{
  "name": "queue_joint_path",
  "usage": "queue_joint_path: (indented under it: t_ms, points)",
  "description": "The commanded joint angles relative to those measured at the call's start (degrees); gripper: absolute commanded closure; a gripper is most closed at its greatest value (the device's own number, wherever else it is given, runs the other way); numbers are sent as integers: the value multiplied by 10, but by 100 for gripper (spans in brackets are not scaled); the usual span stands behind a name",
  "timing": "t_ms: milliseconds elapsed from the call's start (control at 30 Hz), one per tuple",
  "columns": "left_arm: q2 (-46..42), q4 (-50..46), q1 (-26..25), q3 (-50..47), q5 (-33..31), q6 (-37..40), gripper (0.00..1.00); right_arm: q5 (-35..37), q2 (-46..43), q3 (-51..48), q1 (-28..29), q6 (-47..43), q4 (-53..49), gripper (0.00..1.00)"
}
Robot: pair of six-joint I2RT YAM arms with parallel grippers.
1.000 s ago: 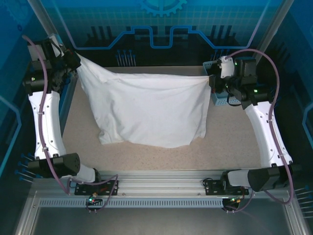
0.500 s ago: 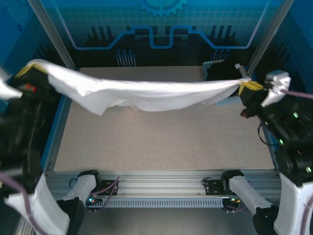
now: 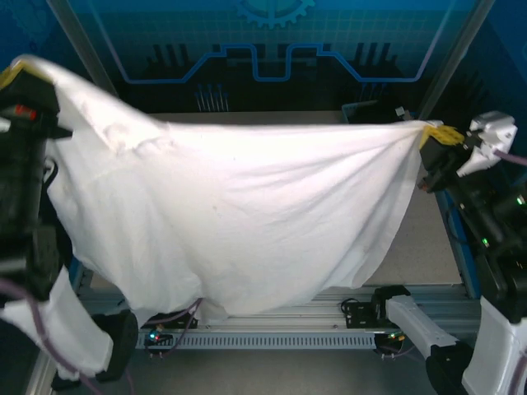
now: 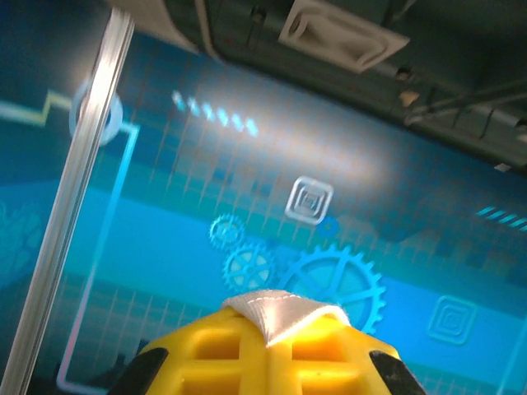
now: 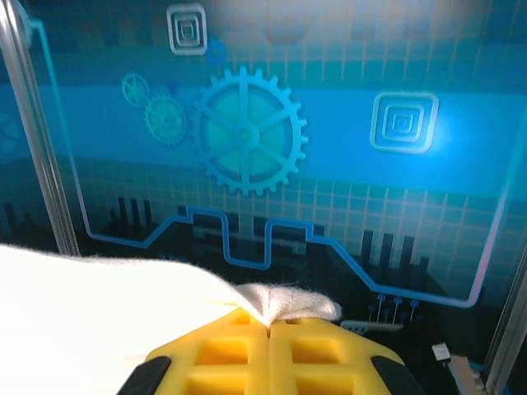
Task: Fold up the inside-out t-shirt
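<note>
White cotton is spread like a sheet between my two arms: the t-shirt (image 3: 247, 214) hangs high above the table (image 3: 416, 247), and its lower edge droops over the near rail (image 3: 288, 339). My left gripper (image 3: 11, 76) is clamped on one top corner, and the left wrist view shows a tuft of cloth nipped between the yellow pads (image 4: 247, 354). My right gripper (image 3: 435, 137) pinches the opposite corner the same way. To do this step well, I judge I should keep both pinches level and the top edge taut. I would carry the shirt away from the rail so the hem cannot snag there, then lower it flat onto the table before any fold. I can read no brand, label or writing; the backdrop (image 5: 244, 132) carries gears and squares, no words.
</note>
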Motion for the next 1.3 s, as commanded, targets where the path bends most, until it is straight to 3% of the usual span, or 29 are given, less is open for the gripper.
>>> queue_joint_path:
  t_ms: [0, 133, 267, 367, 433, 500, 600, 667, 767, 900, 1000, 1133, 1267]
  points:
    - [97, 47, -2, -54, -10, 3, 100, 8, 71, -41, -9, -10, 63, 100]
    - [184, 129, -27, -131, -25, 12, 100, -17, 172, -100, -7, 4, 172, 100]
    - [316, 161, -45, -130, -32, 5, 99, -3, 322, -111, 7, 11, 271, 100]
    - [453, 135, -49, -53, -37, -4, 96, 12, 470, -49, 16, 19, 310, 100]
    - [559, 77, -50, 61, -34, -9, 93, 9, 591, 53, 18, 31, 280, 98]
    - [656, -6, -52, 198, -35, -13, 83, 3, 690, 161, 21, 43, 223, 90]
    - [724, -82, -52, 295, -24, -30, 50, 1, 773, 256, 28, 41, 146, 70]
    - [698, -87, -52, 244, -22, -43, 38, 11, 765, 240, 32, 33, 131, 64]
    - [588, -27, -54, 50, -7, -79, 29, 19, 696, 135, 35, 27, 136, 59]
    - [377, 186, -67, -319, 91, -186, 27, 42, 558, -87, 40, 57, 146, 50]
    - [250, 338, -119, -531, 125, -243, 27, 55, 454, -264, 42, 99, 153, 49]
    - [160, 408, -268, -678, 88, -137, 27, 68, 341, -451, 46, 147, 163, 47]
    - [144, 492, -416, -771, 33, 22, 27, 55, 301, -548, 43, 178, 180, 47]
